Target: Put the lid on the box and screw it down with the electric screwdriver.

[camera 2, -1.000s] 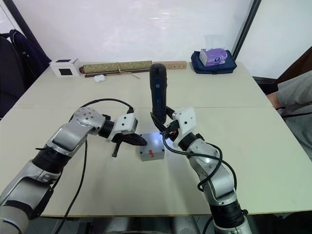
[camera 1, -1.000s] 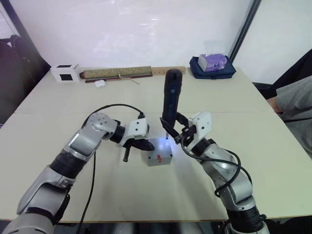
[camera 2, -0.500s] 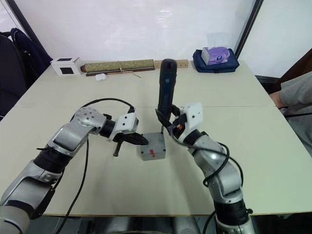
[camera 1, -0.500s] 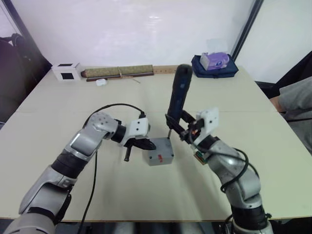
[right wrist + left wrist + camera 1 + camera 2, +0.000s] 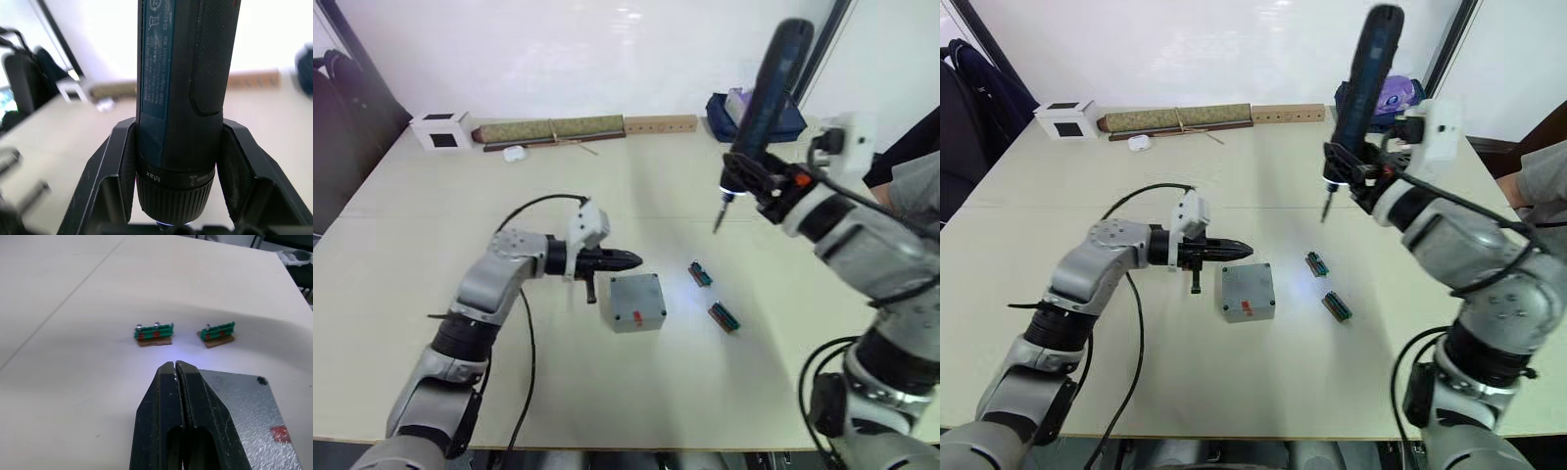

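Note:
The grey box (image 5: 642,319) stands mid-table with the lid (image 5: 634,295) lying flat on top, red mark near its front edge. My left gripper (image 5: 630,259) is shut and empty, its tips hovering just beyond the lid's far edge; in the left wrist view the shut fingers (image 5: 168,382) point past the lid (image 5: 244,406). My right gripper (image 5: 754,178) is raised high to the right of the box, shut on the electric screwdriver (image 5: 770,88), which is held upright with its bit down and its tip light on. Both black fingers (image 5: 116,166) clamp the screwdriver (image 5: 181,88).
Two small green-brown strips (image 5: 700,274) (image 5: 723,316) lie right of the box. Along the far edge are a white cube with a black face (image 5: 441,130), a rolled mat (image 5: 548,130), a wooden bar (image 5: 661,124) and a blue bag (image 5: 736,110). A person's sleeve (image 5: 913,181) is at the right.
My right arm has lifted the screwdriver up and to the right, away from the box, uncovering the two strips. The left gripper stays shut by the box. The camera has shifted.

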`<state>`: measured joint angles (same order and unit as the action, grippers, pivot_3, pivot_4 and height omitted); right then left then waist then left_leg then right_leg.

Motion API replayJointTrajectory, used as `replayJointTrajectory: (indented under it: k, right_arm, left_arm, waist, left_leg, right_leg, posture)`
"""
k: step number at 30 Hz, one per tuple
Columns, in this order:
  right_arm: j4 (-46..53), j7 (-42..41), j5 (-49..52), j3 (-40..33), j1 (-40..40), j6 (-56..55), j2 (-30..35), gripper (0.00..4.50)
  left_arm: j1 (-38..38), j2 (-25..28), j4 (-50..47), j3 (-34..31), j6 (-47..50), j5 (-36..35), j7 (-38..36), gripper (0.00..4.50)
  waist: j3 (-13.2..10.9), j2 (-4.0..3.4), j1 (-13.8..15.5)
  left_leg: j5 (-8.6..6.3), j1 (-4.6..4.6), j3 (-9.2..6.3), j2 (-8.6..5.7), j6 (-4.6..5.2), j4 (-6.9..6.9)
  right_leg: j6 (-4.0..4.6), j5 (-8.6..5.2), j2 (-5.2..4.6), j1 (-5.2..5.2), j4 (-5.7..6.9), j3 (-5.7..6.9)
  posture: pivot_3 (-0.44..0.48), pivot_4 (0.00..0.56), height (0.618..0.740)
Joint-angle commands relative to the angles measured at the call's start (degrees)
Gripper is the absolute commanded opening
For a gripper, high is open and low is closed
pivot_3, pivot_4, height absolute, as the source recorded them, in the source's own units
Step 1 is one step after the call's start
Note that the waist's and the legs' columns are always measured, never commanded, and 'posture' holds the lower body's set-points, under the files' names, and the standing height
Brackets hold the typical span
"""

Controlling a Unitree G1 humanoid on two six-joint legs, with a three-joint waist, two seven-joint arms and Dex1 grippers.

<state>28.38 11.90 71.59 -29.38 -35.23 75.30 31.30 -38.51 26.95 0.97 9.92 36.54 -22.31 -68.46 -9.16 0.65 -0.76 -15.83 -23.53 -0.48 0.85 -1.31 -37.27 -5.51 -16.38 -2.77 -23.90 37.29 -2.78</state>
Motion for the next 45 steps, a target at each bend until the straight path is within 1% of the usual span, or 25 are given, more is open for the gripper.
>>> replayJointTrajectory:
  k: [1,3,5,8,11,14,17,24,28,30,31,33,35,41,44,45]
  right_arm:
    - [-5.98,3.21,6.95,-6.15,4.5,3.29,7.12,1.74]
    - [-9.41,3.17,7.4,-6.86,8.79,6.11,11.44,1.74]
    - [-11.26,0.84,9.27,-5.87,13.87,11.1,16.66,1.74]
    - [-13.58,-0.88,13.05,-5.76,20.07,14.93,21.47,1.74]
    - [-15.15,-2.56,13.19,-5.96,24.52,17.04,25.22,1.74]
    - [-17.32,-4.36,13.23,-4.07,25.89,17.2,27.43,1.74]
    - [-17.99,-6.43,10.39,-1.36,26.64,17.2,29.01,1.74]
    - [-18.37,-15.52,2.66,4.59,27.07,16.82,33.31,1.74]
    - [-18.86,-19.57,-1.15,6.84,26.77,16.13,33.9,1.74]
    - [-19.42,-21.03,-3.24,7.52,26.47,16.02,33.54,2.75]
    - [-19.04,-22.16,-4.46,7.99,26.77,15.61,33.95,2.9]
    - [-18.29,-23.73,-6.68,8.42,27.1,15.04,34.47,3.73]
    - [-17.46,-25.23,-8.36,8.67,26.88,14.42,34.85,4.47]
    - [-14.46,-28.75,-12.69,8.53,26.52,13.03,35.79,4.47]
    - [-12.2,-31.67,-15.84,8.76,23.58,9.0,39.04,4.47]
    - [-11.46,-32.44,-15.85,8.84,20.86,8.37,39.77,4.47]
  left_arm:
    - [-3.92,2.09,-1.87,-2.82,5.93,-8.31,-6.46,0.0]
    - [-3.93,4.72,-4.52,0.01,3.87,-6.91,-9.63,0.0]
    - [-4.36,6.66,-6.48,2.25,1.9,-5.53,-11.67,0.0]
    - [-4.63,7.86,-7.5,3.84,0.17,-4.83,-12.95,0.0]
    - [-3.47,8.21,-8.14,5.84,-2.13,-3.17,-13.19,0.0]
    - [-1.63,8.06,-10.08,7.44,-2.55,-2.9,-12.89,0.0]
    - [-0.72,8.04,-12.15,8.29,-2.09,-3.11,-12.16,0.0]
    - [0.72,7.8,-10.25,8.55,-3.61,-1.68,-9.54,0.0]
    - [1.44,7.74,-10.86,7.89,-2.93,-2.42,-8.72,0.0]
    - [1.6,8.03,-10.82,7.75,-2.97,-2.55,-8.7,0.0]
    - [1.66,8.15,-10.72,7.71,-3.1,-2.5,-8.69,0.0]
    - [1.69,8.24,-10.45,7.61,-3.24,-2.47,-8.65,0.0]
    - [1.57,8.07,-9.7,7.46,-3.35,-2.46,-8.52,0.0]
    - [0.93,7.53,-7.19,7.3,-4.7,-1.94,-8.25,0.0]
    - [0.16,7.46,-4.37,6.42,-5.35,-1.79,-8.0,0.0]
    - [-0.47,7.2,-1.51,5.48,-5.99,-1.6,-7.47,0.0]
  waist:
    - [-0.04,0.07,0.09]
    - [-0.06,0.05,-0.07]
    - [-0.13,-0.06,-0.04]
    - [-0.17,-0.11,-0.1]
    - [-0.18,-0.11,-0.43]
    - [-0.17,-0.18,-0.62]
    - [-0.23,-0.09,-0.36]
    - [-0.24,-0.08,0.0]
    - [-0.24,-0.07,-0.02]
    - [-0.24,-0.07,-0.06]
    - [-0.24,-0.07,-0.03]
    - [-0.24,-0.07,-0.01]
    - [-0.24,-0.07,0.0]
    - [-0.24,-0.07,0.01]
    - [-0.25,-0.17,-0.09]
    - [-0.25,-0.17,-0.19]
  left_leg:
    - [0.0,-0.01,0.0,-0.01,0.0,-0.02]
    - [-0.01,-0.01,0.1,-0.04,0.01,-0.02]
    - [-0.01,0.0,0.16,-0.08,0.02,-0.01]
    - [-0.01,0.02,0.16,-0.06,0.02,0.02]
    - [-0.01,0.11,0.16,-0.06,0.03,0.0]
    - [-0.01,0.15,0.2,-0.04,0.03,-0.01]
    - [-0.01,0.14,0.18,-0.01,0.03,-0.05]
    - [-0.01,0.11,0.19,-0.08,0.03,-0.11]
    - [-0.01,0.1,0.18,-0.07,0.03,-0.14]
    - [-0.01,0.12,0.18,-0.07,0.03,-0.13]
    - [-0.01,0.12,0.18,-0.06,0.03,-0.14]
    - [-0.01,0.12,0.17,-0.06,0.03,-0.15]
    - [-0.01,0.13,0.16,-0.07,0.03,-0.19]
    - [-0.01,0.13,0.15,-0.07,0.03,-0.27]
    - [-0.02,0.13,0.16,-0.08,0.03,-0.34]
    - [-0.02,0.13,0.17,-0.08,0.03,-0.38]
  right_leg:
    - [0.0,0.0,-0.01,0.05,-0.08,0.04]
    - [-0.01,0.0,-0.02,0.07,-0.13,-0.02]
    - [-0.02,0.0,-0.03,0.07,-0.15,-0.09]
    - [-0.02,0.0,0.07,0.06,-0.14,-0.09]
    - [-0.02,0.0,0.21,0.07,-0.06,-0.13]
    - [-0.02,0.0,0.27,0.07,-0.05,-0.18]
    - [-0.02,0.0,0.32,0.08,-0.05,-0.19]
    - [-0.06,0.0,0.21,0.1,-0.07,-0.17]
    - [-0.07,0.01,0.22,0.11,-0.07,-0.16]
    - [-0.07,0.01,0.23,0.11,-0.06,-0.17]
    - [-0.07,0.01,0.24,0.11,-0.06,-0.16]
    - [-0.07,0.01,0.24,0.14,-0.06,-0.15]
    - [-0.08,0.02,0.21,0.18,-0.07,-0.14]
    - [-0.11,0.03,0.21,0.21,-0.06,-0.13]
    - [-0.11,0.04,0.2,0.21,-0.03,-0.13]
    - [-0.13,0.04,0.2,0.21,-0.01,-0.13]
  posture:
    - [0.0,0.15,0.74]
    - [0.0,0.15,0.74]
    - [0.0,0.15,0.74]
    - [0.0,0.15,0.74]
    - [0.0,0.15,0.74]
    - [0.0,0.15,0.74]
    - [0.0,0.15,0.74]
    - [0.0,0.15,0.74]
    - [0.0,0.15,0.74]
    - [0.0,0.15,0.74]
    - [0.0,0.15,0.74]
    - [0.0,0.15,0.74]
    - [0.0,0.15,0.74]
    - [0.0,0.15,0.74]
    - [0.0,0.15,0.74]
    - [0.0,0.15,0.74]
